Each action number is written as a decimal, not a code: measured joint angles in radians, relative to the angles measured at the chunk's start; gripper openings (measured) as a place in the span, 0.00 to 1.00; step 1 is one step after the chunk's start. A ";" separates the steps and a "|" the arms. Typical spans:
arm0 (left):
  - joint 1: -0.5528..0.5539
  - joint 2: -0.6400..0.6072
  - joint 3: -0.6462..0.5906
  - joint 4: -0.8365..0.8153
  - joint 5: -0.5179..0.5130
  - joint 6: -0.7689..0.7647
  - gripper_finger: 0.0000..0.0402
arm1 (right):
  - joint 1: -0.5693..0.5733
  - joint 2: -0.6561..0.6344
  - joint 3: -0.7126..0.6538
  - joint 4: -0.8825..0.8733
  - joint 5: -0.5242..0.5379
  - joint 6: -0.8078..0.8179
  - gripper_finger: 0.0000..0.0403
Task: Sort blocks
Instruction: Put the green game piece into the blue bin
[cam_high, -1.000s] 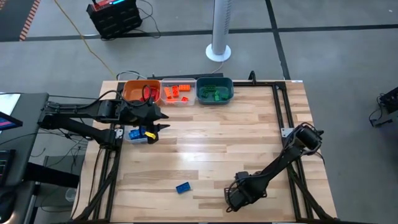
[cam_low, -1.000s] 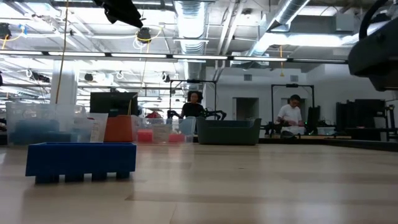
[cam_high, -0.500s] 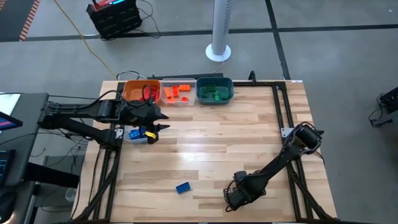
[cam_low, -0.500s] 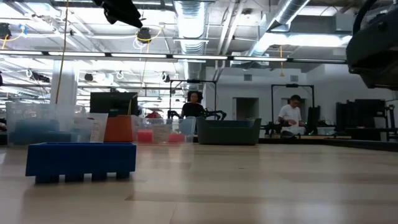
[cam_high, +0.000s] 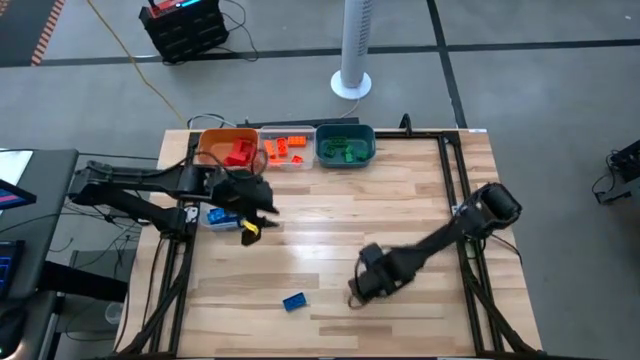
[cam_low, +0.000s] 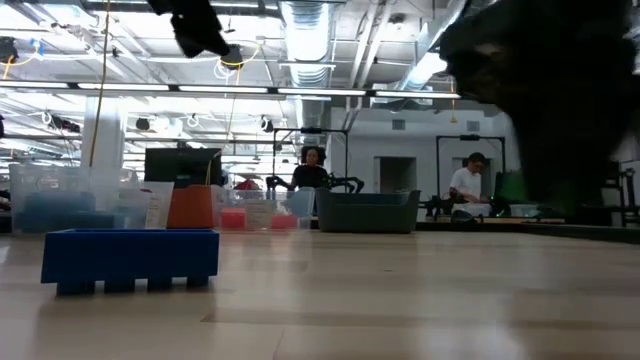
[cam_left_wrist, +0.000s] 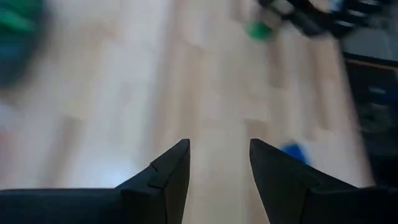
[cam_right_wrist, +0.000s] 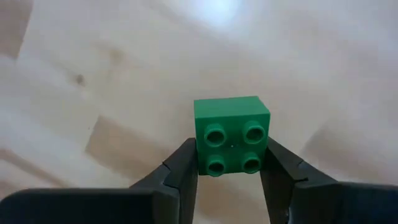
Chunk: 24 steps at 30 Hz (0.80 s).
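Now right hand (cam_right_wrist: 229, 163) pinches square four-stud green plastic brick (cam_right_wrist: 232, 134); left hand (cam_left_wrist: 219, 163) parted, empty.

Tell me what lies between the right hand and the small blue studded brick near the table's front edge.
Only bare wooden tabletop, as the high view shows. The right hand holds a small green studded plastic brick; the blue studded plastic brick lies alone to its left.
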<state>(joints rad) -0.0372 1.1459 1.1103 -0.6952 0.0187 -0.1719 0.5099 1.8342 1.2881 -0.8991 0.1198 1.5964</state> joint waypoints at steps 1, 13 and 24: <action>-0.011 0.011 0.000 -0.011 0.039 -0.034 0.40 | -0.027 -0.014 0.000 -0.030 0.002 -0.055 0.35; -0.156 0.166 0.000 0.003 -0.129 -0.313 0.40 | -0.553 -0.179 0.001 -0.012 0.070 -0.975 0.35; -0.142 0.211 0.000 0.155 -0.163 -0.700 0.40 | -1.007 -0.178 0.001 0.224 -0.143 -1.491 0.35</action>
<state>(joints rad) -0.1793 1.3573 1.1107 -0.5404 -0.1442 -0.8723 -0.4971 1.6566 1.2892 -0.6751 -0.0229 0.1055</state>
